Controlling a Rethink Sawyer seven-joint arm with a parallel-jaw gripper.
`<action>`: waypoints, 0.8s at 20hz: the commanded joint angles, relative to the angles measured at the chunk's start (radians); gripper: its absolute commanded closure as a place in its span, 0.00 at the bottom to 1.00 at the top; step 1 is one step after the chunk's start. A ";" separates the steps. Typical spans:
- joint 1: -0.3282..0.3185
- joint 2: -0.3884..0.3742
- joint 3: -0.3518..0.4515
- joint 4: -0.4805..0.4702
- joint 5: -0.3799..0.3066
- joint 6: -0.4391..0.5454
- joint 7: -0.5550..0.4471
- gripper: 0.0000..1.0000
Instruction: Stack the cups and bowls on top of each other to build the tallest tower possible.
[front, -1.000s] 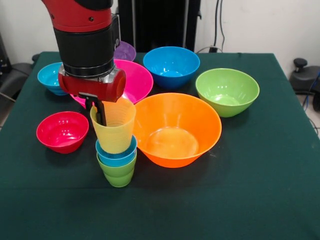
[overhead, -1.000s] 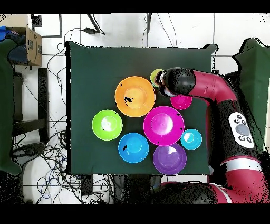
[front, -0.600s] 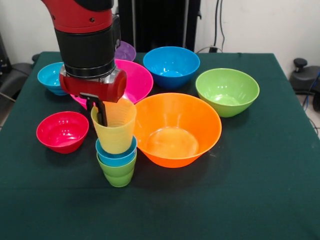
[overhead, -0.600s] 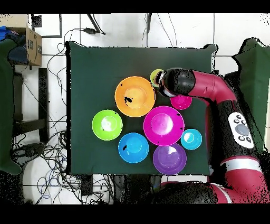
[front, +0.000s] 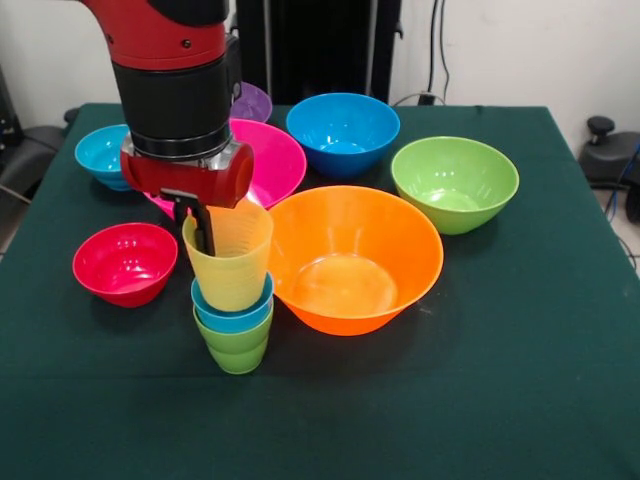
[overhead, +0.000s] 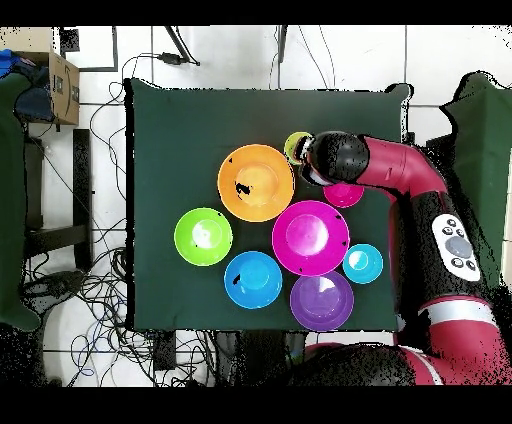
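Standing as a tower (front: 234, 300) of 3 nested cups beside the orange bowl (front: 350, 262): green cup (front: 237, 347) lowest on the green table (front: 500, 380), blue cup (front: 232, 312) in the middle, yellow cup (front: 230, 255) on top. Gripper (front: 203, 222) just above, 1 dark finger (front: 204, 228) reaching inside the yellow cup's rim; could not tell whether clamped or loose. Red bowl (front: 125, 262) just beside the tower, 6 bowls elsewhere.
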 joint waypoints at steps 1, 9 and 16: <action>-0.004 0.053 0.062 0.069 -0.093 -0.079 -0.143 1.00; -0.005 0.075 0.069 0.053 -0.110 -0.115 -0.144 1.00; -0.011 0.084 0.078 0.067 -0.116 -0.129 -0.128 1.00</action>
